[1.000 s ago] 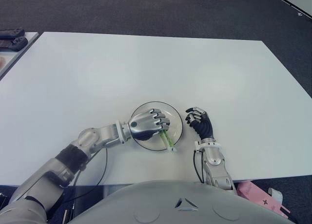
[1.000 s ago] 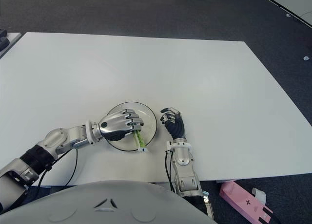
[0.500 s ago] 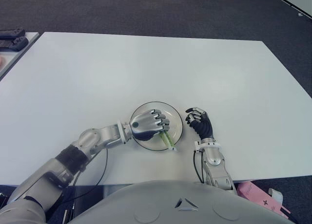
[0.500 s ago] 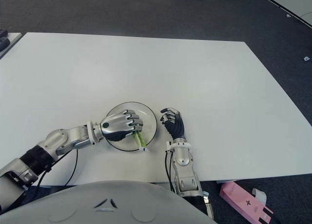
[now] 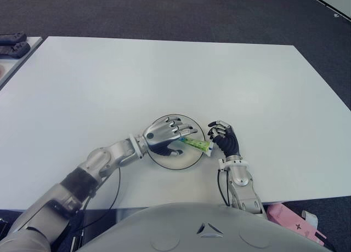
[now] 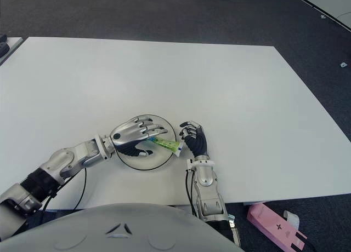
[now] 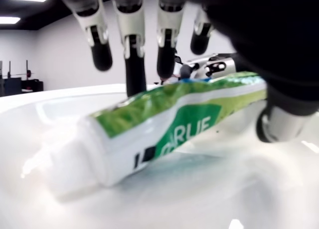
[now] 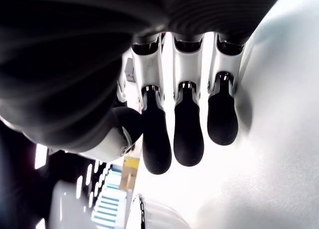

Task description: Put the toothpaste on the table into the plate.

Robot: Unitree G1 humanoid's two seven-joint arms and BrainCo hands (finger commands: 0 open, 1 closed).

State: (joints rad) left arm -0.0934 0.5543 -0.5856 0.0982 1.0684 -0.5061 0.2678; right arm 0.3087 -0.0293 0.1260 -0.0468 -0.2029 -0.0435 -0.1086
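The green and white toothpaste tube (image 5: 198,145) lies across the right side of the white round plate (image 5: 174,162), its far end sticking over the rim toward my right hand. In the left wrist view the tube (image 7: 174,124) rests on the plate's floor. My left hand (image 5: 166,135) hovers over the plate, open, with its fingers (image 7: 133,45) spread above the tube and not closed around it. My right hand (image 5: 224,138) shows just right of the plate, its fingers (image 8: 188,124) loosely bent and holding nothing.
The white table (image 5: 164,71) stretches far beyond the plate. Dark devices (image 5: 13,44) lie on a side surface at the far left. A pink box (image 5: 289,219) is on the floor at the near right. A black cable (image 5: 112,193) loops under my left forearm.
My left hand has opened and let go of the tube. The tube swung from pointing at the near edge to lying across the plate's right rim. The right hand has not moved.
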